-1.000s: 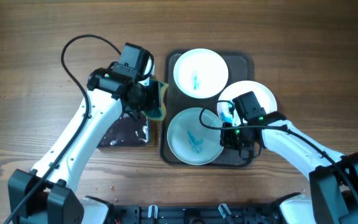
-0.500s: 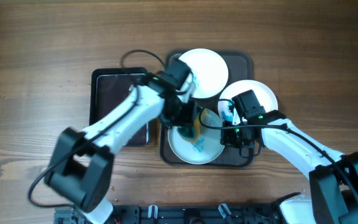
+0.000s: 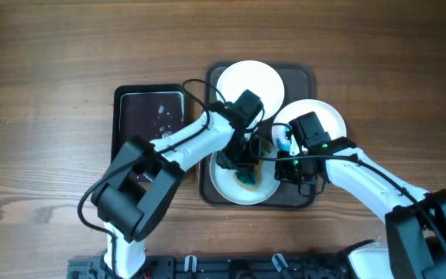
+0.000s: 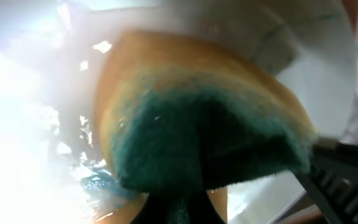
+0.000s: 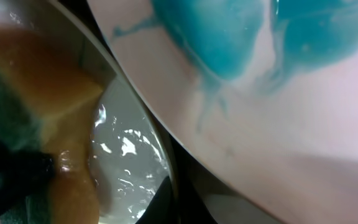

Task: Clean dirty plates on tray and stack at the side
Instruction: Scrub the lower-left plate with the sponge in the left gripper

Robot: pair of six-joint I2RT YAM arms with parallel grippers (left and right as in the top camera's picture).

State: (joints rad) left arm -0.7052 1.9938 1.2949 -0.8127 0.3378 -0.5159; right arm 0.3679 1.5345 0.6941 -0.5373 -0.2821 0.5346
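Entry, left hand (image 3: 245, 164): clamped on the sponge (image 4: 204, 137), it is crossing from the black tray (image 3: 149, 97) left of the tray (image 3: 308, 74) and pressing onto the near plate (image 3: 223, 182) inside it (scrubbing is probably beginning). Right hand (image 3: 283, 146): closed, gripping the near plate (image 3: 320, 116) by its right rim.

Table (image 3: 45, 62) wood, matt grain; plates (image 3: 250, 85) glossy, smooth; sponge (image 4: 210, 143) rough green scourer w/ yellow foam.
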